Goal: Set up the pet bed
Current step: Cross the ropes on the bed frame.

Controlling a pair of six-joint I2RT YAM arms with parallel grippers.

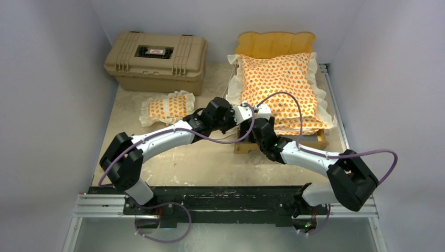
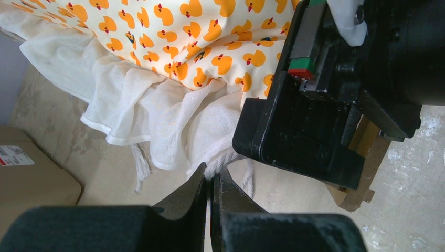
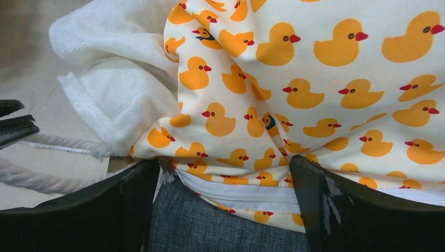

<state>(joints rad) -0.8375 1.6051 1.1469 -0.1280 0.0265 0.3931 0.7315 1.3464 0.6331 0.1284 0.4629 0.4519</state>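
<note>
The pet bed stands at the far right of the table (image 1: 199, 157). Its light-wood frame (image 1: 275, 43) carries the duck-print mattress cushion (image 1: 281, 86), which lies slightly askew with its white ruffle (image 2: 136, 105) spilling over the left side. The matching pillow (image 1: 168, 107) lies apart on the table to the bed's left, in front of a tan hard case (image 1: 155, 60).

The 2 arms meet at the bed's near-left corner. The left gripper (image 2: 211, 181) has its fingers pressed together, with a twisted white cord (image 2: 226, 164) pinched at their tips just below the hanging ruffle. The right gripper (image 3: 223, 168) stands with its jaws spread wide, 1 finger on each side of the cushion's bunched corner. The grey base (image 3: 210, 226) shows between the fingers beneath the fabric. Whether those fingers press on the cushion cannot be told from the pictures. In the left wrist view the right gripper's black body sits directly against the cushion's edge.
</note>
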